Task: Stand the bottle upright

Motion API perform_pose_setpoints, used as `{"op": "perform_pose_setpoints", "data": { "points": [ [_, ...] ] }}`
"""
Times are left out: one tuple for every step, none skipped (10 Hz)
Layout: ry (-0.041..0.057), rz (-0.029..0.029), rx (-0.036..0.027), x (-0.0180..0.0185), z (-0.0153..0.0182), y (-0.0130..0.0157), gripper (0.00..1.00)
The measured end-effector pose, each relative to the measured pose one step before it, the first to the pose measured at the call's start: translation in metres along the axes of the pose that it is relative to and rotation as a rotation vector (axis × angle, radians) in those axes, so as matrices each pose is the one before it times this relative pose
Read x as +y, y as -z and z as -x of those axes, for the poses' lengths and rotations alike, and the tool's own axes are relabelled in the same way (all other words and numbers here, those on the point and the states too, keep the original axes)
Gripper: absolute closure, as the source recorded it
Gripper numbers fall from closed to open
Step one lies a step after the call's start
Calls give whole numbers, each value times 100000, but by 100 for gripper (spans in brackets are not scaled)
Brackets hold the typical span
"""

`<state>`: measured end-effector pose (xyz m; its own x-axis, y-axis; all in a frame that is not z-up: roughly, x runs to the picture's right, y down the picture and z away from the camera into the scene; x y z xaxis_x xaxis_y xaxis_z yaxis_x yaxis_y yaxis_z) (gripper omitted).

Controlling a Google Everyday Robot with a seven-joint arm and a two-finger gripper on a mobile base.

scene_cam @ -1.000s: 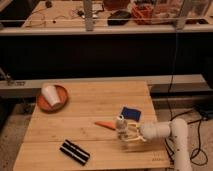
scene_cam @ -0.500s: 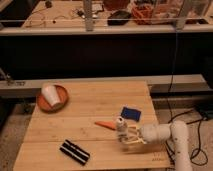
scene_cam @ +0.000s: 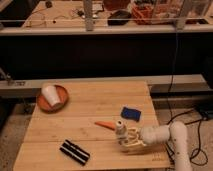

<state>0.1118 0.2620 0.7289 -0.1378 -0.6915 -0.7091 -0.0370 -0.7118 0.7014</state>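
Note:
The small clear bottle (scene_cam: 120, 130) with a white cap stands nearly upright near the table's front right, cap on top. It is just right of the orange carrot (scene_cam: 104, 124). My gripper (scene_cam: 129, 140) reaches in from the right along the table top. It is right against the bottle's lower part, at or close to its base. The pale arm (scene_cam: 170, 134) bends down behind it at the table's right edge.
A blue flat object (scene_cam: 131, 113) lies behind the bottle. A black oblong object (scene_cam: 75, 151) lies at the front left. A white foam cup (scene_cam: 50, 95) lies in a brown bowl (scene_cam: 61, 102) at the far left. The wooden table's (scene_cam: 90, 112) front edge is close to the gripper.

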Motion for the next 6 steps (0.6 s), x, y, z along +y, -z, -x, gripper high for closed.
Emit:
{"op": "perform_pose_setpoints", "data": {
  "points": [
    [-246, 23, -113, -18, 236, 29, 100],
    [-300, -144, -84, -32, 272, -64, 100],
    [-190, -5, -28, -17, 148, -20, 100],
    [-204, 216, 39, -11, 137, 44, 100],
    [-170, 148, -40, -11, 140, 9, 100],
    [-135, 128, -57, -12, 99, 38, 100]
  ]
}}
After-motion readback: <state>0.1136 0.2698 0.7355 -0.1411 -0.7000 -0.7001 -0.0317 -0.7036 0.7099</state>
